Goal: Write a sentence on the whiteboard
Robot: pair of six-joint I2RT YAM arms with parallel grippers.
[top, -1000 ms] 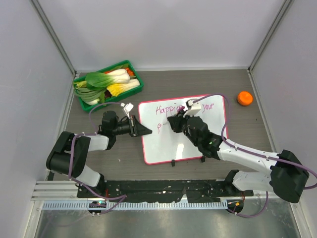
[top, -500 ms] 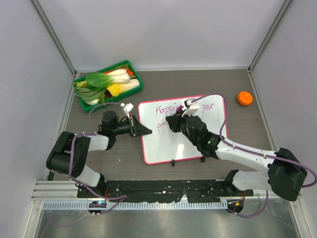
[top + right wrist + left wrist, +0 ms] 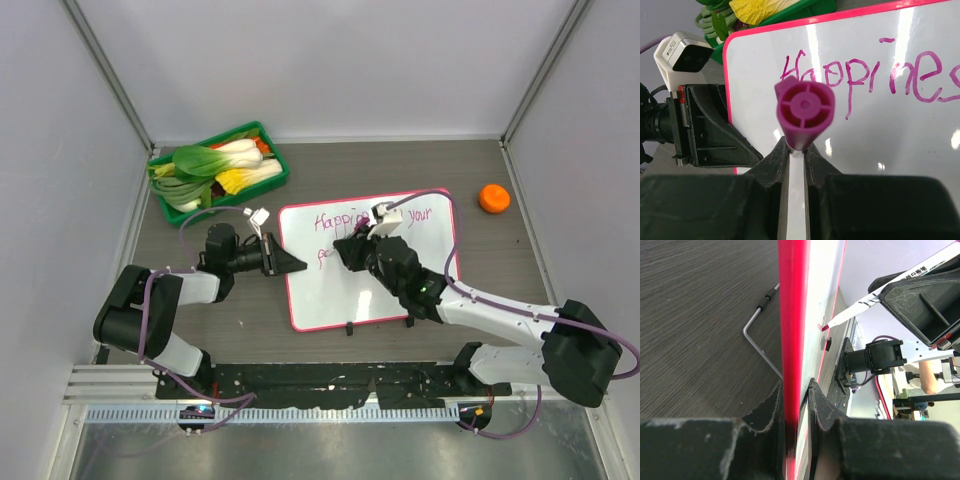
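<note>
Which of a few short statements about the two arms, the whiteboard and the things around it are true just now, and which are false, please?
1. The left jaws are closed on the whiteboard's pink-red frame. True.
2. The right jaws hold a green marker. False: the marker is purple.
3. The sentence on the board is in purple-magenta and starts like "Happines". True.
4. The orange object lies on the whiteboard. False: it lies on the table beyond the board's far right corner, apart from it.
5. The green tray holds nothing. False: leafy vegetables lie in it.
</note>
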